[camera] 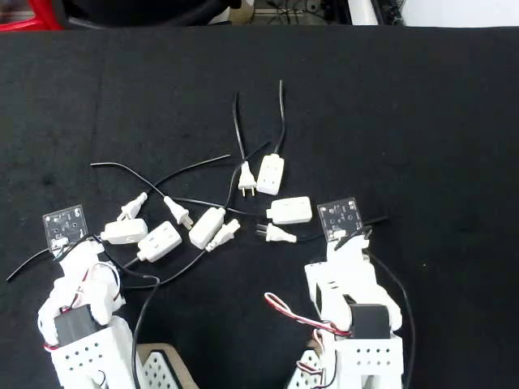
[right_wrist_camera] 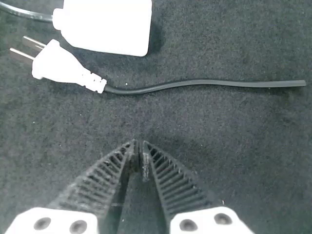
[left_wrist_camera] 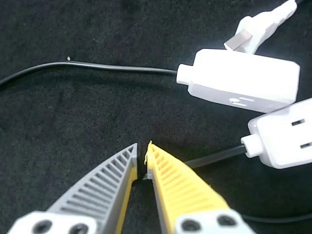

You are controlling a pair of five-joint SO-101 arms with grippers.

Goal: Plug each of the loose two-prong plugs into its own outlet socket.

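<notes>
Several white outlet sockets and two-prong plugs with black cords lie loose on the black cloth. My left gripper [left_wrist_camera: 141, 151] is almost shut and holds nothing. It sits just short of a socket [left_wrist_camera: 239, 80], with a second socket [left_wrist_camera: 282, 139] and a plug [left_wrist_camera: 261, 27] beside it. In the high view these two sockets [camera: 124, 231] [camera: 159, 241] lie at the left of the cluster. My right gripper [right_wrist_camera: 139, 148] is shut and holds nothing, a short way from a plug [right_wrist_camera: 63, 66] and a socket [right_wrist_camera: 105, 24]. That plug [camera: 278, 235] and socket [camera: 291, 211] lie apart.
More sockets [camera: 270, 174] [camera: 207, 228] and plugs [camera: 246, 180] [camera: 178, 212] [camera: 132, 207] lie mid-table with crossing cords. A plug [camera: 225, 234] rests against the middle socket. Both arm bases [camera: 357, 340] stand at the near edge. The far cloth is bare.
</notes>
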